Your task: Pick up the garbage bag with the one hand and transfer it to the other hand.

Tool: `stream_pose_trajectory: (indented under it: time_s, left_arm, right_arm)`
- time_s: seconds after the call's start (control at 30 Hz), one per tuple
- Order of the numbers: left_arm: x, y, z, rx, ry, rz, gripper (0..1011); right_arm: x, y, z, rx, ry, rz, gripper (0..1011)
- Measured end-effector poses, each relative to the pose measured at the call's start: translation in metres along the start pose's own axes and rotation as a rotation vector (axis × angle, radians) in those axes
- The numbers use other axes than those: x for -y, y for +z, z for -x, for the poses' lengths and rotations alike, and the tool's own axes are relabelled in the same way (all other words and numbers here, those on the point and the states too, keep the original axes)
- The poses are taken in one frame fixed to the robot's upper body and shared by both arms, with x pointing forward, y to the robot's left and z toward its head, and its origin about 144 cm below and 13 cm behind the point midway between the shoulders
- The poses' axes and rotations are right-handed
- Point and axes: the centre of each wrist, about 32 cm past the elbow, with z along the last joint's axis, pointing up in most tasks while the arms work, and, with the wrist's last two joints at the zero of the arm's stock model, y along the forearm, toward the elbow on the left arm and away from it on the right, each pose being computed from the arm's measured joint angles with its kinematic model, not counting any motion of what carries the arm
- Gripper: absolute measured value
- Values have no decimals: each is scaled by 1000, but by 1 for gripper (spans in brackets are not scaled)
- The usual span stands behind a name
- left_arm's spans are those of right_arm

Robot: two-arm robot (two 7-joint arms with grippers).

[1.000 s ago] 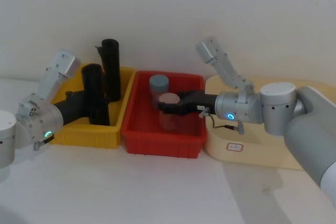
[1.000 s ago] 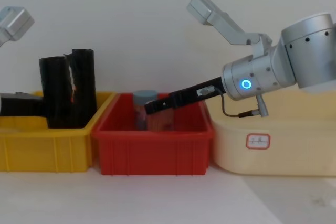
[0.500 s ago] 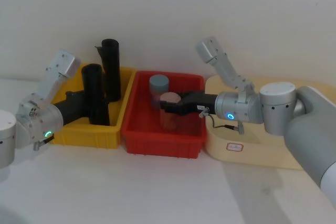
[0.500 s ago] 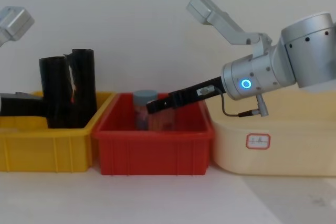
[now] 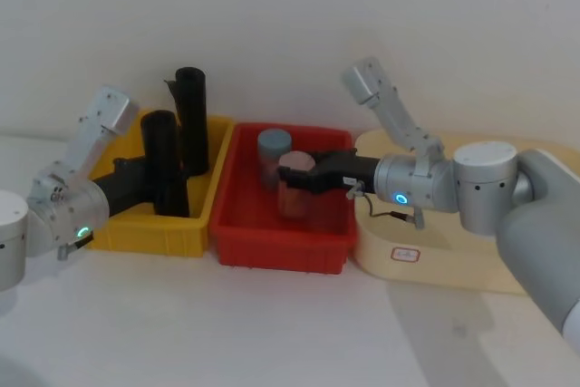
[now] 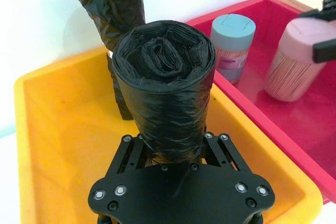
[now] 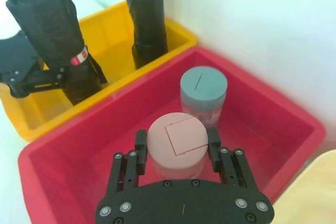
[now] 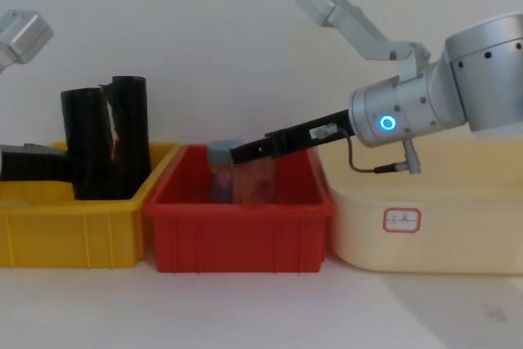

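The left gripper (image 6: 170, 148) is clamping the bag (image 6: 164, 87) low on its body, one finger pressing on each side. The bag is standing upright in the yellow bin (image 5: 149, 235), just in front of the thinner roll (image 5: 191, 115). The low, square grip is probably being used so the glossy cylinder does not tip on the lift, though I cannot tell whether its base is touching the bin floor. The right gripper (image 7: 177, 153) is grasping a pink-lidded jar (image 7: 176, 134) inside the red bin (image 5: 281, 251), beside a blue-lidded jar (image 7: 203, 88), so that hand is occupied and would have to free itself before receiving the bag. The right wrist view is revealing a red-and-white band (image 7: 79, 56) on the bag where the left fingers meet it, a face turned away from the left wrist camera. The chest view is giving the side-on heights, with the bag's top sitting a little below the thinner roll's.
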Motion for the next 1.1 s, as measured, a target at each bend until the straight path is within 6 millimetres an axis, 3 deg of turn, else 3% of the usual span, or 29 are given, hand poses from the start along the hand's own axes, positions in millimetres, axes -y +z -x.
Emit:
stream_pose_trajectory:
  time_s: [0.3,0.67,1.1]
  left_arm:
    - [0,0,0,0,0,0,400]
    - [0,0,0,0,0,0,400]
    - [0,0,0,0,0,0,400]
  right_arm:
    - [17,9,7,41,-45,-84,660]
    - [53,18,20,106,-162,-207,660]
    - [94,12,32,147,-345,-267,660]
